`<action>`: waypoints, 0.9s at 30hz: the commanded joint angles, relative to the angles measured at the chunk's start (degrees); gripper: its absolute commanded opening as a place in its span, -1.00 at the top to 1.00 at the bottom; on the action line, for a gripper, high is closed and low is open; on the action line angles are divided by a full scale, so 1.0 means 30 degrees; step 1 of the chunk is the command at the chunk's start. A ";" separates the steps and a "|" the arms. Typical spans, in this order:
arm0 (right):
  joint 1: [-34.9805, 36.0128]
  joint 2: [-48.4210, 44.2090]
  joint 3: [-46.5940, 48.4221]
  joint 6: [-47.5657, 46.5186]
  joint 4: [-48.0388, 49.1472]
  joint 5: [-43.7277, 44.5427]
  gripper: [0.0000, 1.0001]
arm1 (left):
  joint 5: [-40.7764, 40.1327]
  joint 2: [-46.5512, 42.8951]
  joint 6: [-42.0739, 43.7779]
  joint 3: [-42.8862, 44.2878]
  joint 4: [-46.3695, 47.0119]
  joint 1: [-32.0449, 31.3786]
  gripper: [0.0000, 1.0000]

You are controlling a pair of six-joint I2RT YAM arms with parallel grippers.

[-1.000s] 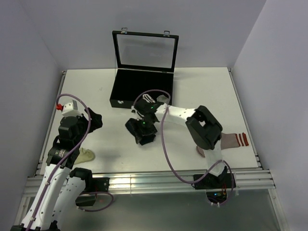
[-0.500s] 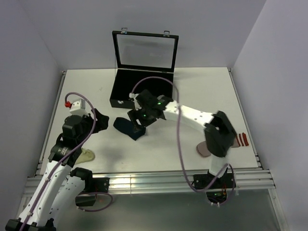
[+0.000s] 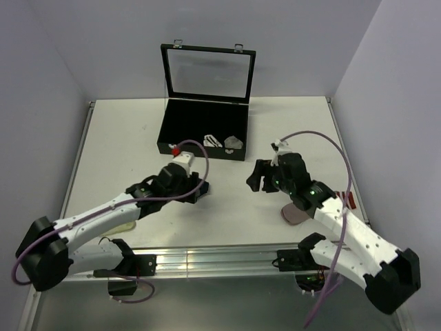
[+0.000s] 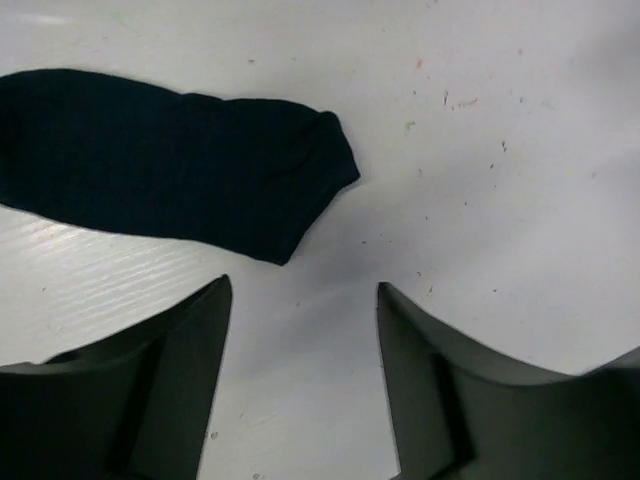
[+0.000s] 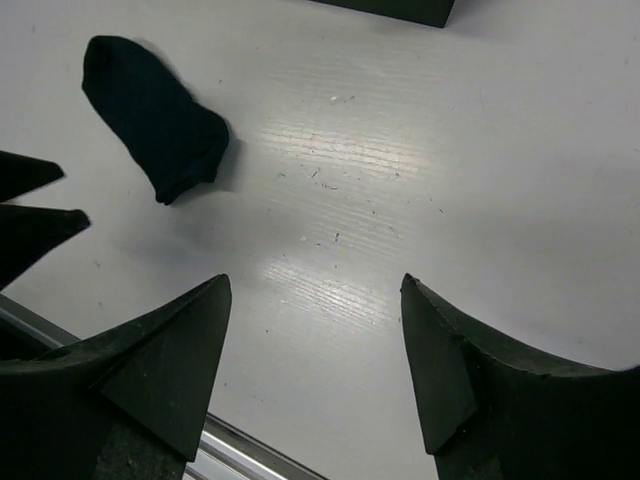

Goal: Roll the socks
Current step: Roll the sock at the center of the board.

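Left hand (image 4: pixel 303 286): jaws apart, empty, just short of the navy sock (image 4: pixel 170 160). Pinch its nearest end low against the desk (image 4: pixel 500 200). Right hand (image 5: pixel 313 280): wide, empty; pin the other end.

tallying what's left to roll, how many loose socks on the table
3: navy sock by the left gripper, striped sock partly under the right arm, pale sock peeking from under the left arm. Others may be hidden.
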 commanded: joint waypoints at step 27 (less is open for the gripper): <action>-0.0837 -0.1096 -0.1648 0.0348 0.1644 -0.0780 -0.49 | -0.6173 0.8919 0.3156 0.4055 0.0666 -0.4185 -0.02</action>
